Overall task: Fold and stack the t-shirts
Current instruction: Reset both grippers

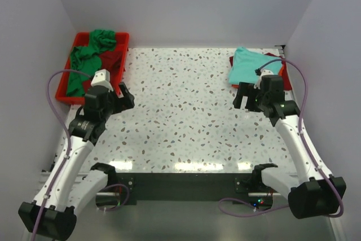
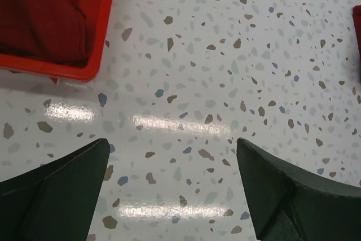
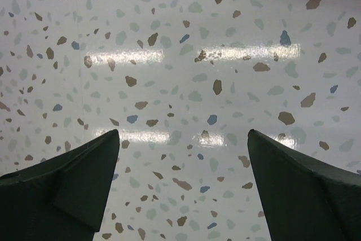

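Top external view, you have: left gripper (image 1: pixel 124 96) and right gripper (image 1: pixel 244 97), both spread wide, holding nothing. Green t-shirt (image 1: pixel 90 55) and dark red t-shirt (image 1: pixel 112 60) crumpled in red tray (image 1: pixel 67 100). Teal t-shirt (image 1: pixel 248 66) folded at the table's (image 1: pixel 186 100) far right.

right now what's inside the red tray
In the red tray, a crumpled green t-shirt lies partly over a dark red t-shirt. The cloth covers the tray floor and anything beneath the shirts, so more could be hidden there.
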You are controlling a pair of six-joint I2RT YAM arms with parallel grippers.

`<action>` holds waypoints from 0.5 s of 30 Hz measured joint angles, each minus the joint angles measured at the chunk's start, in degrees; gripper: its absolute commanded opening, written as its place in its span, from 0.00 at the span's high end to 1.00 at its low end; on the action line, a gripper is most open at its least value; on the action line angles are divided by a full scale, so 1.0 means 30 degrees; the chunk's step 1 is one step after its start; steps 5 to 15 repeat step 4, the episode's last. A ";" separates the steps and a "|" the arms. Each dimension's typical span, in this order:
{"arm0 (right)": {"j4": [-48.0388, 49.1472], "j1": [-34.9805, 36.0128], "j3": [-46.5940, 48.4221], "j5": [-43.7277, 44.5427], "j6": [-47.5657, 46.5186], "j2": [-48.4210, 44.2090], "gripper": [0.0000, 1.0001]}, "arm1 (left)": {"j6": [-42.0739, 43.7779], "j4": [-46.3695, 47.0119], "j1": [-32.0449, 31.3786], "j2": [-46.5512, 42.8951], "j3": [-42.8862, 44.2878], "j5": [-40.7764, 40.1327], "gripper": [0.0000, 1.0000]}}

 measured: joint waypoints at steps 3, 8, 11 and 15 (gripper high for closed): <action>-0.0022 0.0000 -0.0138 -0.0029 -0.0007 -0.0197 0.01 | 0.0066 -0.0372 0.0000 -0.0656 -0.0095 -0.0561 0.00; -0.0029 0.0007 -0.0160 -0.0073 0.0000 -0.0197 0.01 | 0.0109 -0.0401 0.0000 -0.0780 -0.0146 -0.0685 0.00; -0.0029 0.0007 -0.0160 -0.0073 0.0000 -0.0197 0.01 | 0.0109 -0.0401 0.0000 -0.0780 -0.0146 -0.0685 0.00; -0.0029 0.0007 -0.0160 -0.0073 0.0000 -0.0197 0.01 | 0.0109 -0.0401 0.0000 -0.0780 -0.0146 -0.0685 0.00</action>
